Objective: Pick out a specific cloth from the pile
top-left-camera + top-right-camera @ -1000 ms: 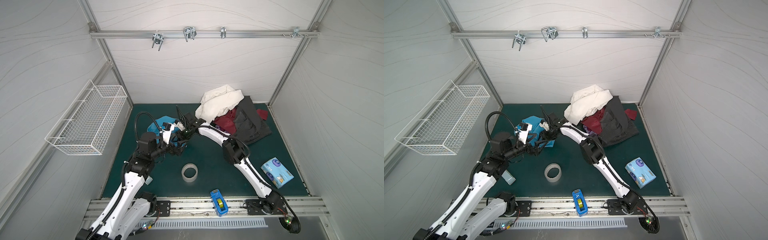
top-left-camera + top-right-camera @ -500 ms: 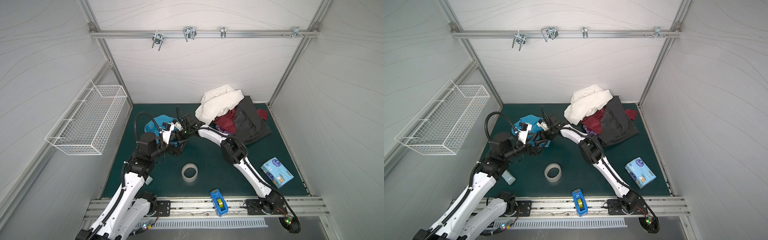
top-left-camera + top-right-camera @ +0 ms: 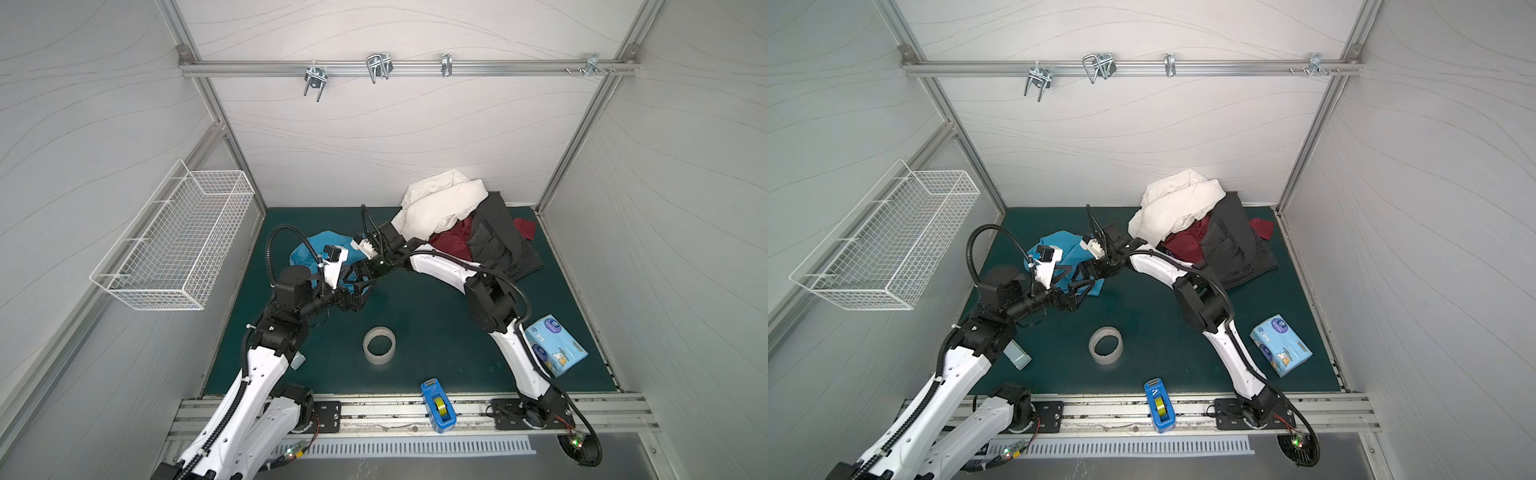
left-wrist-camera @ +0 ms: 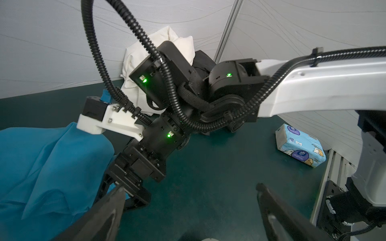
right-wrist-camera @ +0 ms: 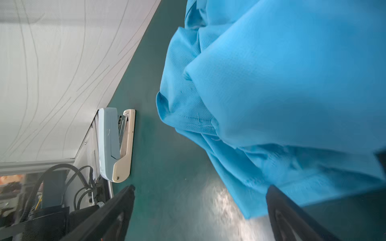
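The stapler (image 5: 116, 144) shows whole only in the right wrist view (from above it is mostly hidden). Beyond it, right gripper (image 5: 201, 187) and left gripper (image 4: 190, 186) both gape, empty, beside the cloth (image 3: 305, 253), heaped on the mat (image 3: 415, 332) apart from the pile (image 3: 457, 216) farther back.

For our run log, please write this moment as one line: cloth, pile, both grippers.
cloth: on mat, apart from pile | left gripper: open, empty | right gripper: open, at cloth edge
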`<action>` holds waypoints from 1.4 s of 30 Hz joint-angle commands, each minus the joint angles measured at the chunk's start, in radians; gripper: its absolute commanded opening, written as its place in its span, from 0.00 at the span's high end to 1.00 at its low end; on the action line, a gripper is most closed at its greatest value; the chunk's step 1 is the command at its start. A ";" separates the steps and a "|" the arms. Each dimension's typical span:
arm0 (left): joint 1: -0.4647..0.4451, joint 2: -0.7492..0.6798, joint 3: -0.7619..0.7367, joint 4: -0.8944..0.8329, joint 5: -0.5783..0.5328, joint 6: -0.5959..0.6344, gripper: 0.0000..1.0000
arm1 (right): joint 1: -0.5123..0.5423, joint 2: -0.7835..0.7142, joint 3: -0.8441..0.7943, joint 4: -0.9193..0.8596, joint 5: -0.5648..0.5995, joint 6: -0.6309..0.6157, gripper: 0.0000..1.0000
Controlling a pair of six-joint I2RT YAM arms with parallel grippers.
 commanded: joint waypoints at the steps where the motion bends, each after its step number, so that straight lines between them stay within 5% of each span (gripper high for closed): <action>1: -0.006 -0.016 -0.002 0.052 0.011 0.003 0.01 | 0.007 -0.106 -0.040 -0.099 0.153 -0.054 0.01; 8: -0.009 -0.021 -0.002 0.052 0.011 -0.001 0.01 | -0.039 -0.337 -0.251 -0.198 0.387 -0.085 0.01; 18: -0.020 -0.018 -0.012 0.035 -0.048 0.018 0.01 | -0.309 -0.847 -0.678 -0.183 0.429 -0.056 0.01; 22: -0.026 -0.004 -0.021 0.009 -0.173 0.040 0.01 | -0.448 -0.953 -0.730 -0.220 0.408 -0.062 0.01; 25: -0.029 0.009 -0.043 0.020 -0.303 0.055 0.01 | -0.490 -1.010 -0.791 -0.193 0.569 -0.102 0.01; 29: -0.029 0.024 -0.131 0.139 -0.626 0.077 0.01 | -0.529 -1.061 -0.950 -0.037 0.761 -0.174 0.01; 34: -0.023 0.077 -0.292 0.428 -0.982 0.153 0.01 | -0.593 -1.044 -1.100 0.192 0.798 -0.211 0.01; 42: 0.084 0.323 -0.381 0.766 -0.991 0.108 0.01 | -0.602 -0.968 -1.325 0.655 0.867 -0.240 0.01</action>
